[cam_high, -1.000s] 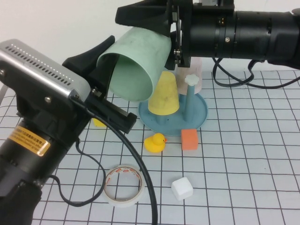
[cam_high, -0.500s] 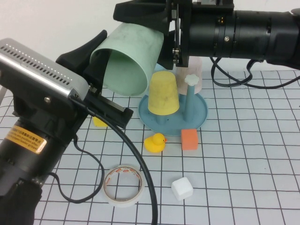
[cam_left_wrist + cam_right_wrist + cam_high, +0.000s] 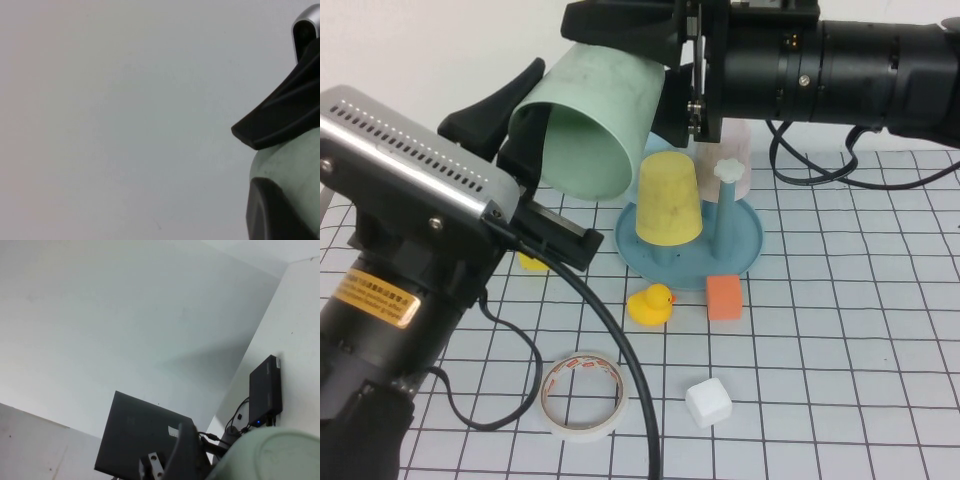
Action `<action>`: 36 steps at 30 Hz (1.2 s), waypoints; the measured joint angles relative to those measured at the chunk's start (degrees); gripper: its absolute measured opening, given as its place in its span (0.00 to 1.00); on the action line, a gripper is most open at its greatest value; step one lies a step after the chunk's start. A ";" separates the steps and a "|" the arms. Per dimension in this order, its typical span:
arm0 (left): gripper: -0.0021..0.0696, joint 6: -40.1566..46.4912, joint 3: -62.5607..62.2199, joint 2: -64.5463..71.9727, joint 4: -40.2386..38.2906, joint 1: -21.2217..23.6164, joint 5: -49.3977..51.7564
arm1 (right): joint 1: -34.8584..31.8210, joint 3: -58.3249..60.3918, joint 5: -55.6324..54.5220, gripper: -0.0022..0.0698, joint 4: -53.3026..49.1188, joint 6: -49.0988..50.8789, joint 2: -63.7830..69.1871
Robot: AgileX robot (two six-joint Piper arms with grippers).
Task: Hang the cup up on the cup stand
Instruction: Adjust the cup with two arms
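Note:
The pale green cup (image 3: 605,110) hangs tilted in the air, its mouth facing down and to the left. My left gripper (image 3: 525,115) is shut on the cup's wall near the rim; in the left wrist view the cup (image 3: 290,165) sits between two black fingers (image 3: 280,120). My right gripper (image 3: 640,70) stands open, its fingers astride the cup's closed end (image 3: 280,455). The teal cup stand (image 3: 740,245) is below and to the right. It carries an upturned yellow cup (image 3: 668,200) and a free peg with a white flower knob (image 3: 727,170).
In front of the stand lie a yellow duck (image 3: 651,302) and an orange block (image 3: 724,297). A white cube (image 3: 708,402) and a tape roll (image 3: 582,394) lie nearer. A pale cup (image 3: 740,150) sits on the back of the stand. The left arm's black cable trails across the table.
My left gripper has carried the cup slightly up and to the left, uncovering more of the yellow cup. The right arm has stayed where it was.

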 joint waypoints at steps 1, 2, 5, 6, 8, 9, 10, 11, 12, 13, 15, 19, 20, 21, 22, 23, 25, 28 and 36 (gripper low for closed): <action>0.05 0.49 0.00 0.00 -0.14 0.00 0.00 | 0.00 0.00 0.08 0.85 0.00 0.00 0.00; 0.05 1.11 0.00 0.00 -0.33 -0.11 0.00 | 0.00 0.00 0.08 0.85 0.00 0.00 0.00; 0.05 3.66 0.00 0.00 -1.20 -0.10 -0.23 | 0.00 0.00 0.08 0.85 0.11 0.00 0.00; 0.05 4.20 0.00 0.00 -1.31 -0.10 -0.23 | 0.00 0.00 0.08 0.85 0.09 0.00 0.00; 0.05 4.96 0.00 0.00 -1.45 -0.10 -0.35 | 0.00 0.00 0.08 0.85 0.09 0.00 0.00; 0.05 5.10 0.00 0.00 -1.45 -0.10 -0.35 | 0.00 0.00 0.08 0.85 0.09 0.00 0.00; 0.05 5.24 0.00 0.00 -1.59 -0.10 -0.35 | 0.00 0.00 0.08 0.85 0.09 0.00 0.00; 0.05 5.50 0.00 0.00 -1.59 -0.10 -0.35 | 0.00 0.00 0.08 0.85 0.09 0.00 0.00; 0.05 5.89 0.00 0.00 -1.59 -0.10 -0.35 | 0.00 0.00 0.08 0.85 0.09 0.00 0.00; 0.05 6.28 0.00 0.00 -1.67 -0.10 -0.35 | 0.00 0.00 0.08 0.85 0.09 0.00 0.00; 0.05 6.50 0.00 0.00 -1.72 -0.10 -0.35 | 0.00 0.00 0.08 0.85 0.09 0.00 0.00; 0.05 6.85 0.00 0.00 -2.09 -0.10 -0.24 | 0.00 0.00 0.08 0.84 0.09 0.00 0.00; 0.05 6.87 0.00 0.00 -2.34 -0.10 -0.13 | 0.00 0.00 -0.03 0.83 0.09 0.00 0.00; 0.05 6.97 0.00 0.00 -2.59 -0.10 -0.01 | 0.00 0.00 -0.03 0.83 0.09 0.00 0.00; 0.05 6.97 0.00 0.00 -3.13 -0.10 -0.03 | 0.00 0.00 -0.11 0.83 0.09 0.00 0.09; 0.05 6.97 0.00 0.00 -3.53 -0.10 -0.03 | 0.00 0.00 -0.17 0.83 0.09 -0.10 0.09; 0.05 7.19 0.00 0.00 -4.05 -0.10 0.10 | 0.00 0.00 -0.30 0.83 0.09 -0.21 0.09; 0.05 7.31 0.00 0.00 -4.77 -0.22 0.34 | 0.00 0.00 -0.41 0.83 -0.01 -0.34 0.09; 0.07 7.65 0.00 0.00 -5.80 -0.31 0.70 | 0.02 0.00 -0.52 0.82 -0.01 -0.34 0.22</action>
